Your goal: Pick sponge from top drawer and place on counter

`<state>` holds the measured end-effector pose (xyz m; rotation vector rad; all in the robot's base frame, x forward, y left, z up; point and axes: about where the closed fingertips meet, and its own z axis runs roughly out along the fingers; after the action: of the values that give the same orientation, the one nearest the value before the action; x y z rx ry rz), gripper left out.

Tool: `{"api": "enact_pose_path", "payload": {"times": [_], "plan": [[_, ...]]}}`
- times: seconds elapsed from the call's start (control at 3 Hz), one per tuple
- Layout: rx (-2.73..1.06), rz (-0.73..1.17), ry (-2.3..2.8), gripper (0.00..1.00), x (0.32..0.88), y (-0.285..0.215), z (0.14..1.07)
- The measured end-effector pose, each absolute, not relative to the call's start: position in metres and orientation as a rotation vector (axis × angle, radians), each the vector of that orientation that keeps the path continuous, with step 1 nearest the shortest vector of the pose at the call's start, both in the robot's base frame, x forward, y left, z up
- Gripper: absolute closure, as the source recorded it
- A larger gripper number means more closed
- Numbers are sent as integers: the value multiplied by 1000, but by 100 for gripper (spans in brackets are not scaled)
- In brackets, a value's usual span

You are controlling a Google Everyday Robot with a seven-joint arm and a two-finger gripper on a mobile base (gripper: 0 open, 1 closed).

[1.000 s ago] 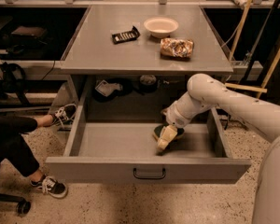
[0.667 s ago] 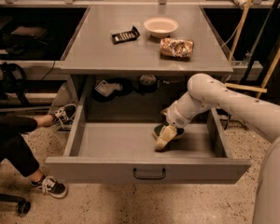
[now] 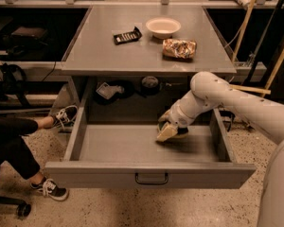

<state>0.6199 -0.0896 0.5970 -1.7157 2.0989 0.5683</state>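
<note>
The top drawer [image 3: 149,173] is pulled fully open below the counter [image 3: 132,51]. My gripper [image 3: 174,126] is inside the drawer, right of its middle, reaching down from the right. It is closing on the sponge [image 3: 165,133], whose yellow foam shows tilted on the drawer floor. The sponge's green top is mostly hidden by the gripper.
On the counter are a white bowl [image 3: 163,27], a crinkled gold snack bag [image 3: 179,48] and a dark flat packet [image 3: 127,35]. A seated person's legs and shoes [image 3: 49,189] are at the left of the drawer. Wooden poles [image 3: 241,27] lean at the right.
The gripper has partly closed around the sponge on the drawer floor; the arm has barely moved otherwise.
</note>
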Motion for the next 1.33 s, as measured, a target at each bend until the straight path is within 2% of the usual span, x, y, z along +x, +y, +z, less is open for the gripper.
{"api": "enact_pose_path", "payload": {"times": [0.33, 0.67, 1.0, 1.33], "plan": [[-1716, 568, 2099, 88, 620, -90, 603], [-1643, 445, 2035, 100, 644, -101, 657], [-1604, 351, 1991, 100, 676, -108, 720], [-1592, 342, 1990, 100, 689, -112, 741]]}}
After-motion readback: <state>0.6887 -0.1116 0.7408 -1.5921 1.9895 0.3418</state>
